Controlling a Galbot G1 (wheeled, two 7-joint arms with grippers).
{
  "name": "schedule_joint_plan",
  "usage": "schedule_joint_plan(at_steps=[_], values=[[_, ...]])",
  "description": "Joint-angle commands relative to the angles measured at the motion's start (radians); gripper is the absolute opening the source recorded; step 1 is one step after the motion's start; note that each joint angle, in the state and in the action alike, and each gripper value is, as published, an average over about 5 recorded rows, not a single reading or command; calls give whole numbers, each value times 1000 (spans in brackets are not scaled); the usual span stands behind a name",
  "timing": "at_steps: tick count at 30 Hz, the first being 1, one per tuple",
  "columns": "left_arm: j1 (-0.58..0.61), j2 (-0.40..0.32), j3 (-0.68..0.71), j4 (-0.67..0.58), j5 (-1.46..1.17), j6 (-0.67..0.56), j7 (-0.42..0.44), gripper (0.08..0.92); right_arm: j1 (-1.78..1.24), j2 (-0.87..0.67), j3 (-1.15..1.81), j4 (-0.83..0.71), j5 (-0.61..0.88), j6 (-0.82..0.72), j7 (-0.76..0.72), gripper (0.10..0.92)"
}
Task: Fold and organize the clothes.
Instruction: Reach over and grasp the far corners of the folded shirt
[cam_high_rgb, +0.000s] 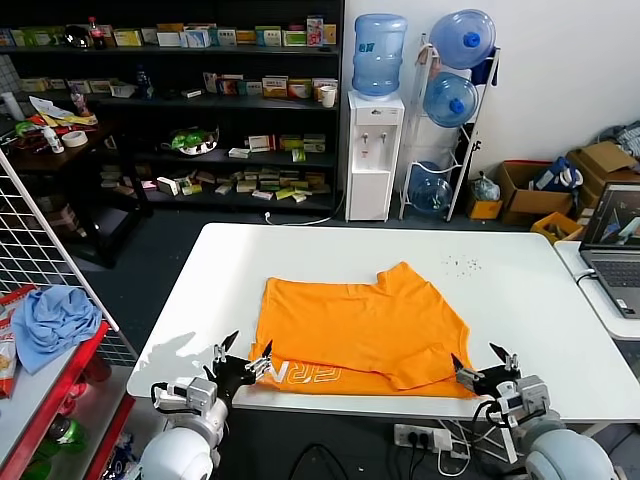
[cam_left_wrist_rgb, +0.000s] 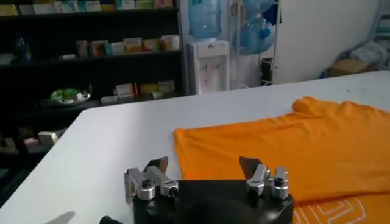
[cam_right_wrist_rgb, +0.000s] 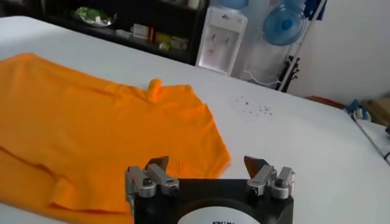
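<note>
The orange T-shirt (cam_high_rgb: 360, 330) lies partly folded on the white table (cam_high_rgb: 520, 300); white lettering shows on its near strip (cam_high_rgb: 300, 374). My left gripper (cam_high_rgb: 245, 355) is open and empty at the shirt's near left corner. My right gripper (cam_high_rgb: 484, 362) is open and empty at the shirt's near right corner. In the left wrist view the shirt (cam_left_wrist_rgb: 292, 146) lies just beyond the open gripper (cam_left_wrist_rgb: 204, 164). In the right wrist view the shirt (cam_right_wrist_rgb: 91, 134) lies beyond the open gripper (cam_right_wrist_rgb: 207, 163), with its folded edge nearest.
A laptop (cam_high_rgb: 618, 240) sits on a side table at the right. A wire rack with a light blue cloth (cam_high_rgb: 50, 320) stands at the left. Shelves, a water dispenser (cam_high_rgb: 372, 150) and boxes are behind the table.
</note>
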Motion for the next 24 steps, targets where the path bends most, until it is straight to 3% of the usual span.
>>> schedule_joint_plan(at_steps=[1,11,24], values=[[-178,18,25,98,-22,3,7,817,221,-36,-32,-103,122,16,2,822],[-397,-51,110,321,-126,54,2,823,466,-26,-109,-352,169,-103,-108,823],[-618,-169,192,623,-136,91,8,823,754,143,-229,-727,7,-78,-278,823]])
